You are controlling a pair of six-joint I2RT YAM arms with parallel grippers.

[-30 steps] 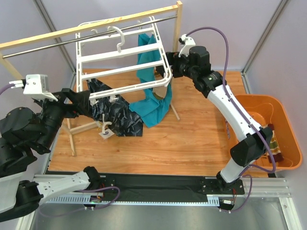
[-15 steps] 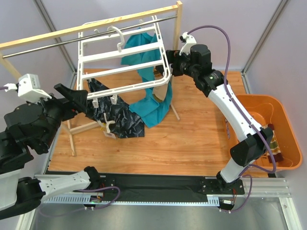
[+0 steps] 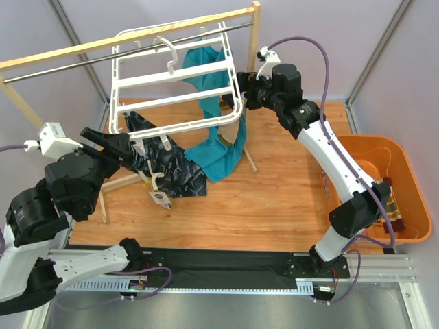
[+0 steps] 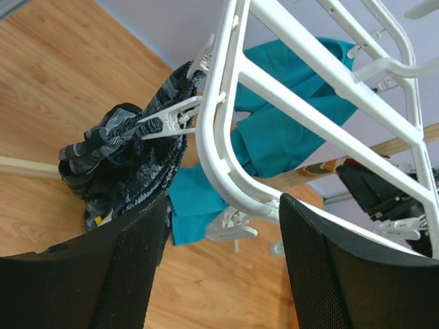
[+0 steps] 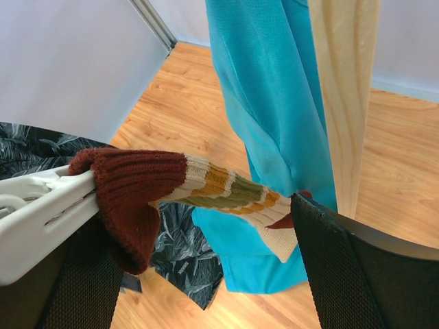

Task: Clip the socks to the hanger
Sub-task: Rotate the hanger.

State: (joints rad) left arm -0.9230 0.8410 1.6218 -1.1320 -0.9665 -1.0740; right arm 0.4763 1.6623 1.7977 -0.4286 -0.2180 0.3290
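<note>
1. The right end effector [image 5: 195, 223] has its fingers spread wide and grips nothing. The striped sock [image 5: 206, 185] stretches across the gap just past its fingertips.
2. The sock's maroon cuff rests against the white hanger [image 5: 34, 202], in front of the teal cloth [image 5: 267, 103].
3. The left end effector [image 4: 224, 205] is also open, and the hanger's rounded corner sits between its fingers, near the clipped dark patterned cloth [image 4: 123, 164].

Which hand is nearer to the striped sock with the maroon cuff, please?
The right hand: the sock hangs right in front of it at the hanger's right corner. The left hand is at the hanger's opposite corner, beside the navy cloth.
</note>
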